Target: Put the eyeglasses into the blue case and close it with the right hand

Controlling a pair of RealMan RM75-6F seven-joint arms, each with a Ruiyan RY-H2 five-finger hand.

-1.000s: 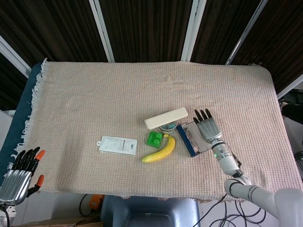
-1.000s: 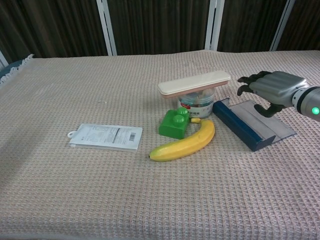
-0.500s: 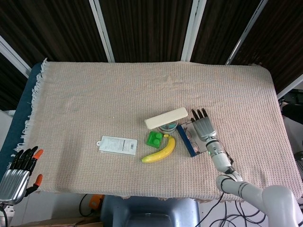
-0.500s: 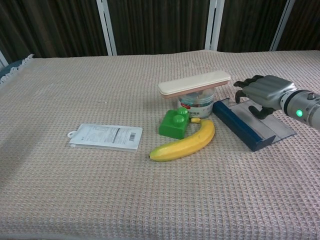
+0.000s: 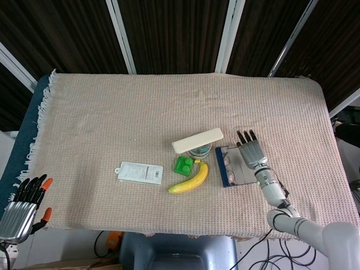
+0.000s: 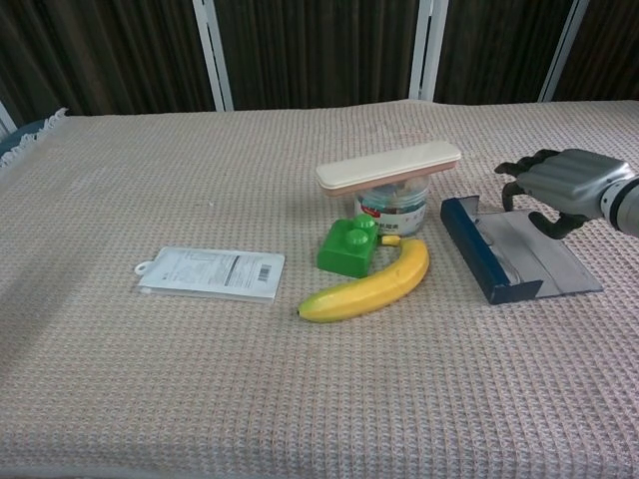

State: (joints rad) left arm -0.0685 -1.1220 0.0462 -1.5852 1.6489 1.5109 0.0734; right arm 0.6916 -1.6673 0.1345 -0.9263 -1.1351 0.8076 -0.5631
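Metallic right robot hand point(image 6: 564, 180) over flat open blue case point(image 6: 514, 259), woven cloth point(image 6: 300, 399)

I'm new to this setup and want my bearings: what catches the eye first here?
The silver right robot hand hovers over the open blue eyeglass case at the table's right. Left of it, a bright yellow banana lies beside a green toy block.

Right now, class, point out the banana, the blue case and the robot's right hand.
banana point(image 6: 371, 287), chest view, middle of its yellow body.
blue case point(image 6: 477, 263), chest view, its dark blue side wall.
right hand point(image 5: 251, 151), head view, back of the hand.
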